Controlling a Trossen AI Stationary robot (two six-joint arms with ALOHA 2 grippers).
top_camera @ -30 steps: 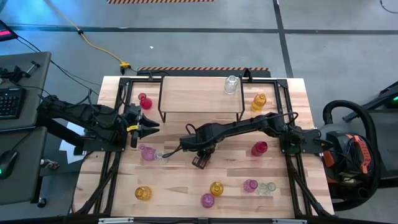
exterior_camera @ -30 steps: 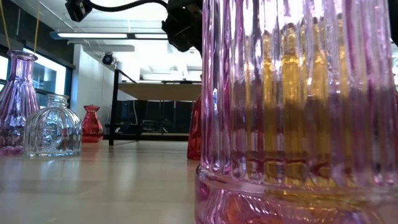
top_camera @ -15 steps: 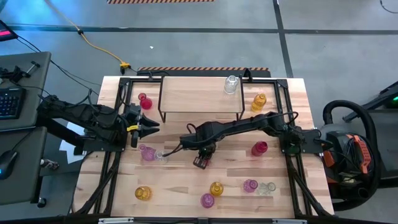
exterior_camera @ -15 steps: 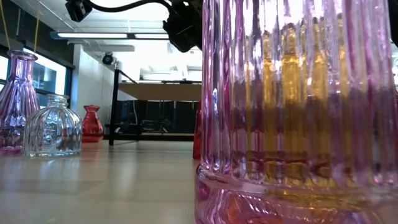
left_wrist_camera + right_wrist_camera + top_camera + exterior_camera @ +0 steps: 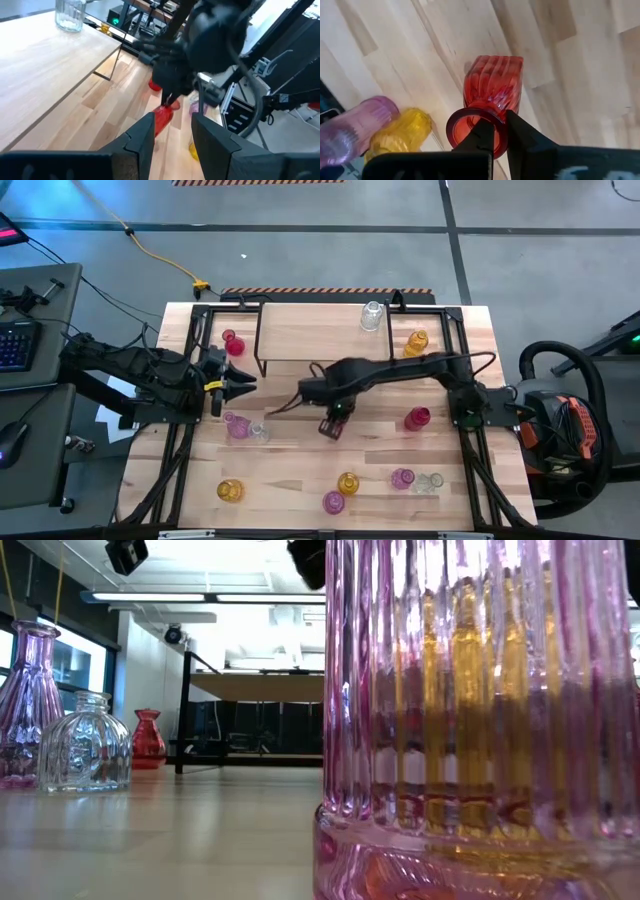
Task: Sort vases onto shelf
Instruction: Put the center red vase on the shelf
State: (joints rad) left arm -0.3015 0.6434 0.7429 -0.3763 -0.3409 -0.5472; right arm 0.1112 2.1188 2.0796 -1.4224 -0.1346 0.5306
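Note:
A red vase (image 5: 495, 82) hangs under my right gripper (image 5: 501, 131), which is shut on it above the table's middle (image 5: 331, 427), near the shelf's front. The shelf (image 5: 310, 335) stands at the far side with a clear vase (image 5: 372, 315) on top. My left gripper (image 5: 248, 385) waits at the left, open with nothing between its fingers. In its wrist view the red vase (image 5: 161, 120) hangs ahead of it. The other vases stand on their bases around the table. My right gripper holds the red vase by the rim of its mouth (image 5: 457, 120). One finger (image 5: 482, 140) reaches into the mouth and the other (image 5: 522, 132) is outside the neck. The fingers come from above, pointing down. The vase hangs upright below them, clear of the table.
A red vase (image 5: 233, 342) and a yellow one (image 5: 417, 342) flank the shelf. A pink one (image 5: 238, 425) and a clear one (image 5: 260, 430) stand left of centre, a pink-red one (image 5: 417, 418) to the right. Several more line the near edge (image 5: 347, 483). A pink vase (image 5: 480, 720) fills the low view.
My right gripper has risen and drawn a little toward the shelf, taking the red vase with it. The vase has come off the table and has gone up behind the pink vase in the low view. My left arm has kept still.

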